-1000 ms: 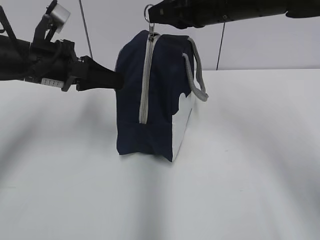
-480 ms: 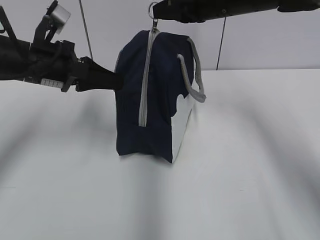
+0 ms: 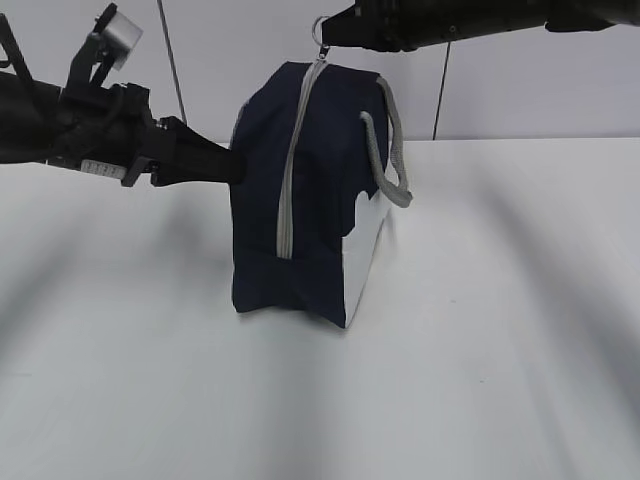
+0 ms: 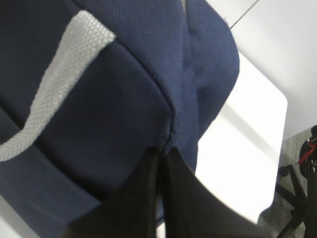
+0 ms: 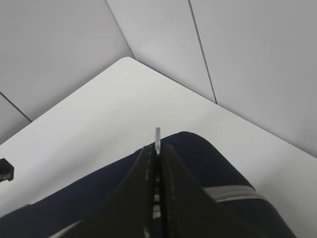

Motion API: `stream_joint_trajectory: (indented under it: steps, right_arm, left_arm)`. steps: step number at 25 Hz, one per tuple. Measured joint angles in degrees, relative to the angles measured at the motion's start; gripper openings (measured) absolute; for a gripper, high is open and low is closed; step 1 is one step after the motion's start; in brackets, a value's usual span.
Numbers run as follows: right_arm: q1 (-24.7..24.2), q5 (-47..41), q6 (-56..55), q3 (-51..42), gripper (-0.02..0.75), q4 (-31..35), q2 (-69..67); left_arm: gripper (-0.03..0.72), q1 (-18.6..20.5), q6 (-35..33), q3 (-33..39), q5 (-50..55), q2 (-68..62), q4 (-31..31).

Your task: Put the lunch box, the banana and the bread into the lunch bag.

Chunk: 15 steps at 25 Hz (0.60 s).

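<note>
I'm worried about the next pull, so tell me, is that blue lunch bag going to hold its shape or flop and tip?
The lunch bag looks like soft fabric, so it probably sags where pulled. It stands tall on a narrow base, so it may tip if released. The left gripper pinching its edge likely steadies it.

My table (image 3: 480, 380) is plain white and matt, running back to a pale wall, and soft grey shadows fall across it on both sides. Only one thing stands on it that I can see: the lunch bag (image 3: 300, 200), upright on its narrow base near the middle, a little left of centre. Its navy side faces the exterior camera, with the grey zipper (image 3: 290, 170) running up that side and a white panel (image 3: 362, 260) on the right end. A grey strap handle (image 3: 392, 150) hangs down over that end. From my right wrist view the table's rounded far corner shows beyond the bag.
</note>
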<state>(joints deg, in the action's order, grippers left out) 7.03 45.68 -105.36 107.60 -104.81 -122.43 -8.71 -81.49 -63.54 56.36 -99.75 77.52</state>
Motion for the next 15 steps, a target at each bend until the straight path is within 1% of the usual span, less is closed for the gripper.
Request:
stream_joint_trajectory:
  steps: [15]
  right_arm:
    - [-2.5, 1.1, -3.2, 13.1, -0.016, -0.2, -12.1]
  left_arm:
    - [0.002, 0.0, 0.0, 0.0, 1.3, 0.0, -2.3]
